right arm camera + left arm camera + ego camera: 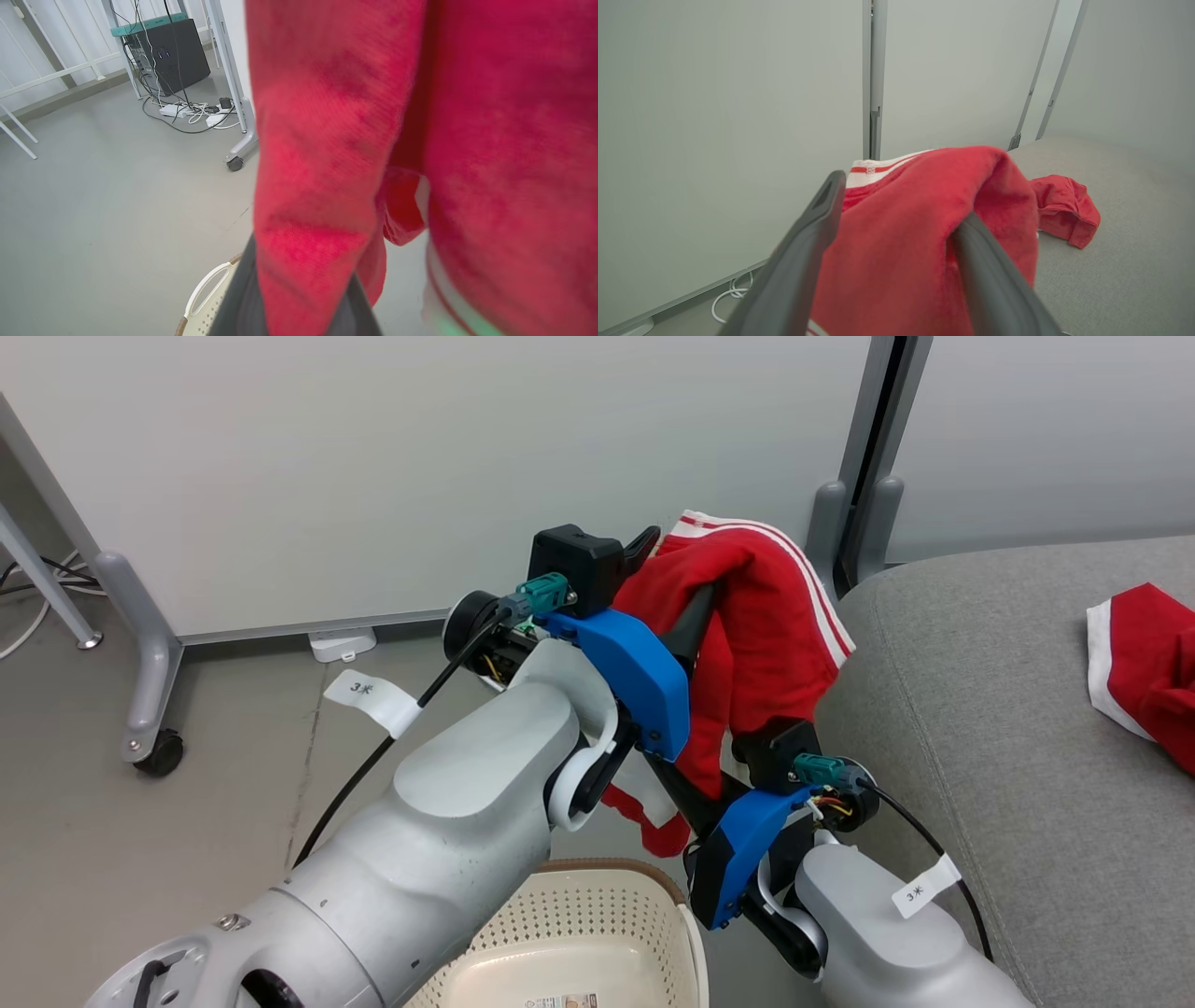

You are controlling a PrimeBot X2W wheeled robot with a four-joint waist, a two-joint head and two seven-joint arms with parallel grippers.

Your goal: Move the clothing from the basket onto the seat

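Left gripper (901, 198) spread, red garment (896, 261) draped over finger (994, 280); right gripper (299, 298) pinching it.

Soft red fabric garments with white stripes (766, 616): two counted. Cream-white perforated plastic basket with brown rim (560, 915): one. Light-grey upholstered seat cushion (980, 728): one.

Red garment (1144, 663), seemingly crumpled, on seat (980, 756)

The red fleecy cloth garment (766, 616) looks matt. Beside it, the light-grey fabric sofa cushion (980, 756) is coarse-woven; below it, the cream perforated plastic basket (579, 915) is smooth.
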